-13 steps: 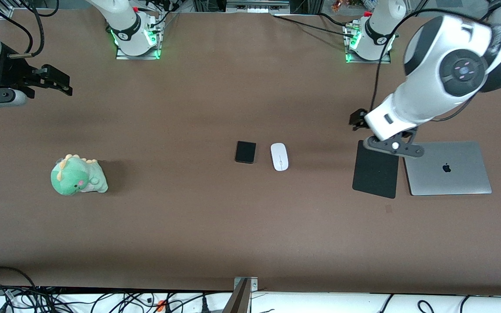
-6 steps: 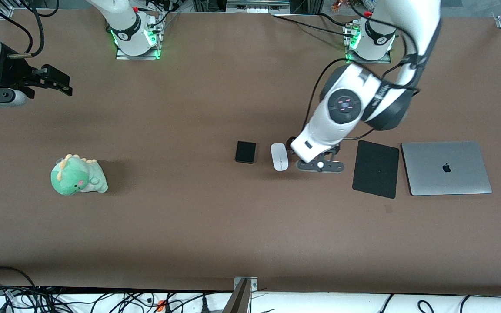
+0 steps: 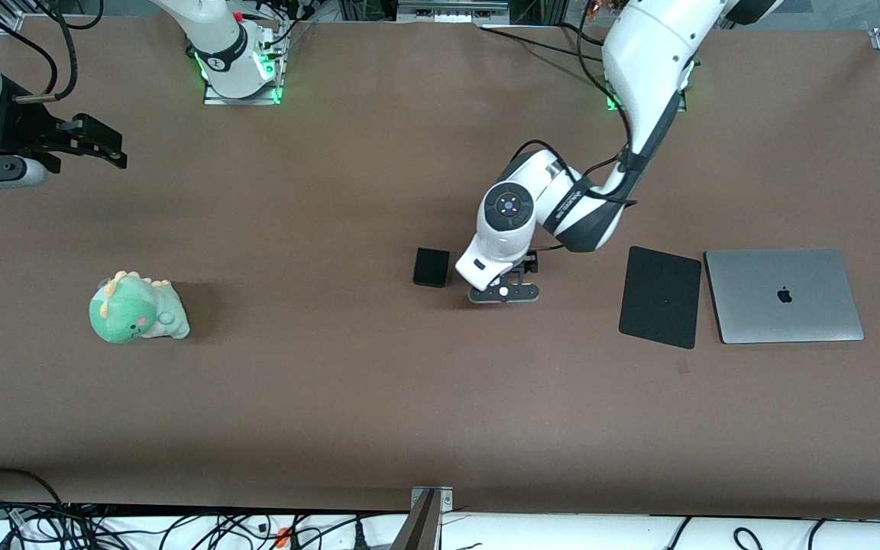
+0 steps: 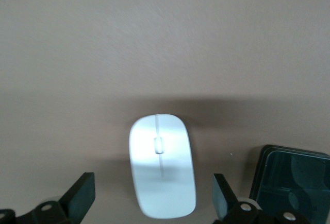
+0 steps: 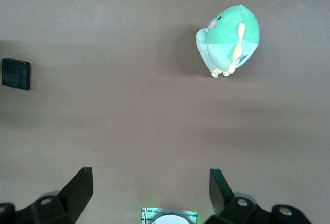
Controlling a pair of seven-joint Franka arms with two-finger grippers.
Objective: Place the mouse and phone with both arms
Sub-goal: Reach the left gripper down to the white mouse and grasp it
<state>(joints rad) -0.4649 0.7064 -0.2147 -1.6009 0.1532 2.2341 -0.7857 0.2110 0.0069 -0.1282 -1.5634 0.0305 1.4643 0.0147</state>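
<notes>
- The mouse (image 4: 162,165) lies mid-table just beside the phone (image 3: 431,267), on the side toward the left arm's end; in the front view the arm hides it.
- It looks light, stiff and smooth, likely slippery; its long sides seem the best hold.
- The left gripper (image 4: 154,198) hangs over it, fingers spread wide, one on each side.
- The right gripper (image 5: 150,193) waits over bare table at the right arm's end, fingers apart.
- No containers show.

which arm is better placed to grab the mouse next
The left. The left gripper hangs open right over the mouse, one finger on each side, with the phone beside it. The right gripper waits open at the right arm's end of the table, near the dinosaur plush.
</notes>
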